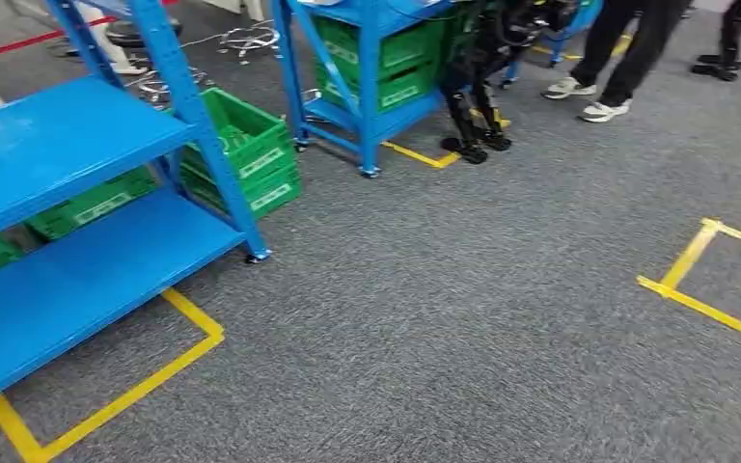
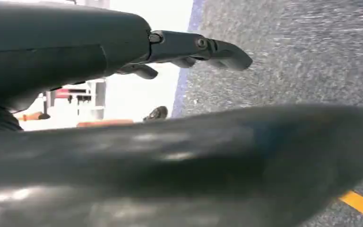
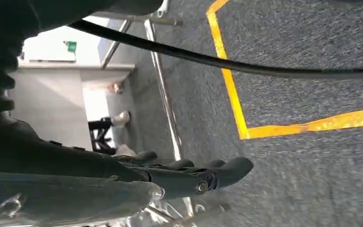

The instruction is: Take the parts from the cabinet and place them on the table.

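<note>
The blue cabinet rack [image 1: 68,135] stands at the left of the head view, its near shelves bare. Green crates [image 1: 251,154] sit on the floor under and behind it. In the left wrist view my left hand [image 2: 137,52] hangs over grey carpet with its fingers [image 2: 217,49] stretched out and nothing in them. In the right wrist view my right hand [image 3: 179,177] is open and empty, with shiny clear wrap [image 3: 66,201] below its dark fingers [image 3: 227,168].
A second blue rack [image 1: 367,58] with green crates [image 1: 391,63] stands further back. Another robot's dark legs [image 1: 478,96] and a person's legs [image 1: 627,48] are beyond it. Yellow tape squares [image 1: 695,280] mark the grey carpet. A black cable [image 3: 264,68] crosses the right wrist view.
</note>
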Tool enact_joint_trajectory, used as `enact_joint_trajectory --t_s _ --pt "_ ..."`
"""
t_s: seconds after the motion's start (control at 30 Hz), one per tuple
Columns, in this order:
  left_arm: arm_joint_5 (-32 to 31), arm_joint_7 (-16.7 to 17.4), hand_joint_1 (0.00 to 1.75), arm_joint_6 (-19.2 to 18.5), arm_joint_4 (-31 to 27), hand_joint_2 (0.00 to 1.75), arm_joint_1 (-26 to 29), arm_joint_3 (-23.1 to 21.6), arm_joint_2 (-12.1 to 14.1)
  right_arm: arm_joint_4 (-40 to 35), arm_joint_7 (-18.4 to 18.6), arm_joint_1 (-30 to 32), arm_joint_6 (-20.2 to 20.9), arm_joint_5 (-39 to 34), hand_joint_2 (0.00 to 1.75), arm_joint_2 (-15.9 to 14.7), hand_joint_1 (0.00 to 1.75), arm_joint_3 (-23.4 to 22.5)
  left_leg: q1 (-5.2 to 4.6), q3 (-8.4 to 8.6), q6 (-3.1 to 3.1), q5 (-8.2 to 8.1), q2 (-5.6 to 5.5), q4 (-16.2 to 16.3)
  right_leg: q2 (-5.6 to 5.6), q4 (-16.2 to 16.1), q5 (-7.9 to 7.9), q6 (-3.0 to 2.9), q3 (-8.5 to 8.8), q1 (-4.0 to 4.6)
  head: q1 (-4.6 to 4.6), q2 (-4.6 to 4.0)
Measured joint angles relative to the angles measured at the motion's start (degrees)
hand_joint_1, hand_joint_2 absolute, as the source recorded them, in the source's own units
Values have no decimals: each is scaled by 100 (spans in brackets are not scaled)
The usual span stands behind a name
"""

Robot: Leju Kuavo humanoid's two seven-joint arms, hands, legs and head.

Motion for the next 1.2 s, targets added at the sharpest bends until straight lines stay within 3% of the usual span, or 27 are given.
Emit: enact_joint_trajectory --t_s 0.07,0.1,0.13,0.27,0.3,0.33,0.37,0.43,0.47,0.5,0.53,0.57,0.6,0.63,0.67,0.77,0.8,0.83,0.87,0.93,0.97,1.0,1.07,1.1,1.13,1.17,1.2 --pt "0 0 0 0 0 0 5 0 -6 0 2 -5 0 0 175 0 0 0 7 22 -15 -1 -184 6 82 -878 535 -15 389 -28 -7 0" --pt "0 0 0 0 0 0 5 0 -9 0 0 -7 0 0 175 0 0 0 12 20 -39 -2 -254 14 303 -1339 744 -3 603 -59 9 0" --pt "0 0 0 0 0 0 -3 0 -7 0 2 -3 20 0 175 0 0 0 -17 -7 -89 -6 -321 40 603 -1527 642 -14 674 -99 13 0" --pt "-4 39 0 0 2 0 29 0 -4 0 24 -22 37 -2 175 -4 0 -4 44 -77 -241 78 -576 -20 376 -1585 698 -156 715 -67 9 0" --pt "-9 54 0 2 4 0 36 0 -4 0 31 -27 44 -2 175 0 0 -4 32 -80 -253 42 -406 13 283 -1613 717 -196 732 -86 2 0" --pt "-15 70 0 2 7 0 28 0 -11 0 33 -27 44 -2 175 2 0 -7 -6 -180 -290 -114 -52 207 220 -1627 719 -236 741 -81 -63 0" --pt "-18 81 0 4 6 0 7 0 -13 0 33 -20 50 -2 175 2 0 -7 -5 -386 -314 -343 103 604 127 -1627 715 -259 736 -66 -81 0" --pt "-37 90 0 13 4 0 -7 -2 -18 0 35 7 50 -4 175 0 0 -7 5 -836 -336 -714 208 1500 -78 -1627 699 -282 731 -50 -81 0" --pt "-57 90 0 15 7 0 -2 -2 -20 0 42 10 52 -7 175 0 0 -7 9 -953 -344 -740 217 1722 -165 -1627 691 -291 732 -43 -83 0" --pt "-61 96 0 18 4 0 9 -2 -20 0 42 7 52 -7 175 0 0 -9 10 -926 -343 -640 219 1684 -237 -1627 687 -292 740 -41 -81 0" --pt "-63 98 0 24 7 0 17 -2 -22 0 42 0 52 -7 175 2 0 -9 9 -788 -330 -434 230 1422 -310 -1627 680 -287 748 -39 -85 0" --pt "-66 98 0 28 6 0 20 -2 -22 0 39 -9 55 -7 175 2 0 -9 5 -535 -307 -173 275 951 -381 -1627 669 -272 766 -39 -85 0" --pt "-66 101 0 33 7 0 16 -2 -22 0 39 -15 55 -7 175 2 0 -9 -14 -258 -272 27 450 471 -443 -1627 655 -250 789 -37 -85 0" --pt "-66 101 0 35 4 0 2 -2 -24 0 39 -14 55 -7 175 2 0 -9 -56 -62 -236 76 812 165 -482 -1623 631 -219 802 5 -92 0" --pt "-68 100 0 37 4 0 -30 -2 -24 0 35 -6 55 -7 175 2 0 -9 -72 -23 -208 8 777 -16 -545 -1583 588 -184 792 37 -127 0" --pt "-68 101 0 48 7 0 -3 -2 -15 0 33 -49 57 -7 175 2 0 -9 -71 -60 -125 28 570 1 -767 -1647 586 -118 880 46 -83 0" --pt "-68 101 0 50 7 0 10 -2 -15 0 31 -59 57 -9 175 2 0 -11 -15 -31 -84 57 495 -30 -663 -1619 543 -60 857 11 -94 0" --pt "-68 101 0 50 7 0 11 -2 -15 0 33 -53 55 -9 175 2 0 -11 -8 -32 -67 63 448 -31 -325 -1465 433 -27 813 2 -59 0" --pt "-68 101 0 48 7 0 -1 -2 -18 0 26 -38 57 -11 175 2 0 -9 -3 -39 -31 70 379 -31 -131 -1121 240 -12 654 -6 -46 0" --pt "-68 101 0 48 7 0 -6 -2 -26 0 31 -17 59 -13 175 2 0 -11 -3 -53 -9 76 218 -30 -15 -150 -166 13 167 -7 -15 0" --pt "-68 101 0 48 7 0 -4 -2 -26 0 31 -12 59 -11 175 2 0 -11 -4 -50 -9 77 132 -29 -8 141 -217 16 -3 -7 -11 0" --pt "-68 101 0 48 7 0 0 -2 -24 0 31 0 66 -11 175 2 0 -11 -3 -46 -12 79 43 -28 -7 141 -123 12 -42 -7 -7 0" --pt "-68 101 0 46 7 0 8 -2 -20 0 31 -2 70 -13 175 2 0 -11 5 -35 -32 90 -133 -24 23 -500 344 0 212 -26 -7 0" --pt "-68 101 0 46 7 0 7 -2 -22 0 31 -8 70 -11 175 2 0 -11 14 -32 -52 95 -216 -20 110 -994 599 -5 437 -45 -7 0" --pt "-68 100 0 44 7 0 6 -2 -24 0 31 -14 70 -11 175 0 0 -11 22 -44 -93 98 -294 -10 378 -1430 740 -3 638 -78 -4 0" --pt "-68 101 0 44 7 0 -4 -2 -22 2 31 -21 72 -11 175 2 0 -11 -14 -93 -150 80 -360 53 562 -1589 668 -31 673 -114 -2 0" --pt "-68 101 0 44 7 0 -6 -2 -20 0 31 -28 72 -13 175 2 0 -11 14 -112 -185 113 -411 27 496 -1550 684 -67 659 -92 -11 0"
